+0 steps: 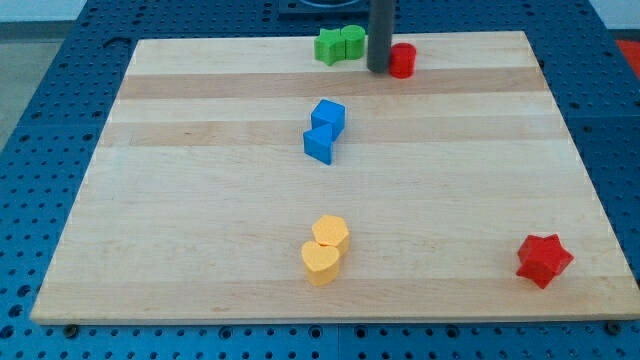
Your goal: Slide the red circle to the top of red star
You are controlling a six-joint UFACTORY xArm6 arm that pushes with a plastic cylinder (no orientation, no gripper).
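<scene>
End effector is a plain rod — no jaws, nothing held. My tip (379, 70) sits near the desk's (200, 250) top edge, touching the left side of the red circle (402, 61), with two green blocks (340, 45) just to its left. Red star (543, 260) lies well apart, bottom right.

board (200, 250): pale wood, on blue pegboard (60, 100)
12 o'clock edge: green pair (340, 45), touching; red circle (402, 60) just beside, at their 3 o'clock
centre, toward 12: blue pair (324, 131), touching
6 o'clock: yellow pair (325, 250), touching
4 o'clock corner: red star (543, 260), alone
</scene>
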